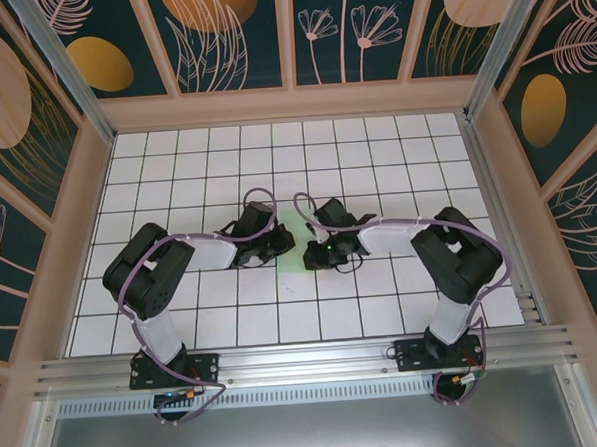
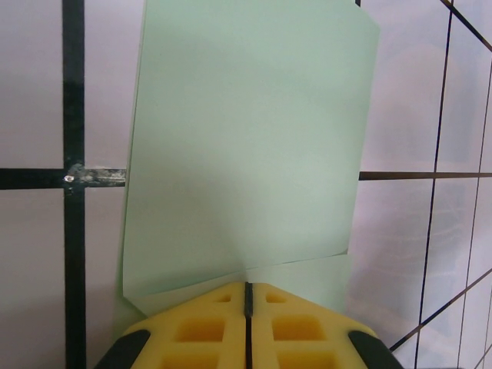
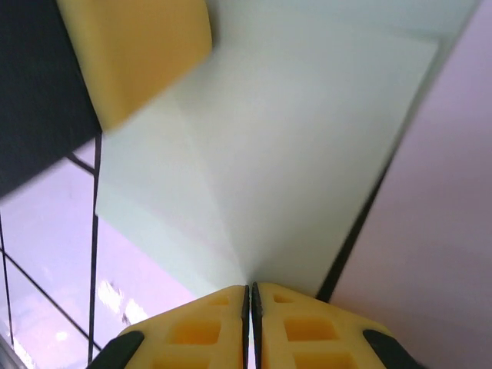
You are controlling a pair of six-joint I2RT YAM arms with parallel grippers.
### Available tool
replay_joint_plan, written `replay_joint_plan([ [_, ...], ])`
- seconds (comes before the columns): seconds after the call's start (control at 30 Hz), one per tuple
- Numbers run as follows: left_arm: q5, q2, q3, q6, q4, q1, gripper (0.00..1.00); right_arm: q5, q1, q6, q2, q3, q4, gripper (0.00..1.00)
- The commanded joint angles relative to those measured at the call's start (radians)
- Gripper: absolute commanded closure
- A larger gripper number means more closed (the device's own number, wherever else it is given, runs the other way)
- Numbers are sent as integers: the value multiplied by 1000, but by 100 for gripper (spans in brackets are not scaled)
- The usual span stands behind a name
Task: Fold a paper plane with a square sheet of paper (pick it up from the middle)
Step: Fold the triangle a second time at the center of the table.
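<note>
Dark floral panels (image 1: pixel 229 37) wall in a white grid-tiled table (image 1: pixel 375 149). At its centre the square sheet of paper (image 2: pixel 246 138) sits between the two arms. It looks doubled over once, no plane yet, so I'd judge most folds remain. The left gripper (image 2: pixel 247 286) pinches an edge and the right gripper (image 3: pixel 250 288) presses on the sheet, fingers pressed together.

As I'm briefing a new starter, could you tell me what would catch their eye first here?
First, the pale mint-green square sheet of paper at the middle of the white grid-tiled table, with both black arms bent in towards it. Up close, the left gripper pinches an edge of it between shut yellow fingers and the right gripper presses on it. Dark floral wall panels surround the table.
</note>
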State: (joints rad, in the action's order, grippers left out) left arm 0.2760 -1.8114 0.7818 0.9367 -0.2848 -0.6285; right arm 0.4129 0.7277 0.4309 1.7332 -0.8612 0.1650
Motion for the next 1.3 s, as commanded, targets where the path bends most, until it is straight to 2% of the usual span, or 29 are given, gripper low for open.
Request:
replay_joint_plan([
  [0.0,-57,-28,-23,6,61,-1,90,38,14,-24,-42,59,80,87],
  [0.27,-21,5,-18,4,23,-1,88,-49,-7,13,-172,61,69,85],
  [0.47,70,91,-21,34,-92,-2,79,-98,-117,95,-275,99,-58,68],
  [0.6,61,130,-27,42,-102,-1,76,-88,-175,114,-260,98,-118,59],
  [0.8,35,132,-53,45,-100,-1,75,7,-175,60,-156,29,-139,50],
  [1.1,10,136,-85,65,-96,0,75,135,-155,-11,-8,-39,-151,48],
  [1.27,-3,136,-103,91,-99,2,73,137,-157,1,53,-59,-162,64],
])
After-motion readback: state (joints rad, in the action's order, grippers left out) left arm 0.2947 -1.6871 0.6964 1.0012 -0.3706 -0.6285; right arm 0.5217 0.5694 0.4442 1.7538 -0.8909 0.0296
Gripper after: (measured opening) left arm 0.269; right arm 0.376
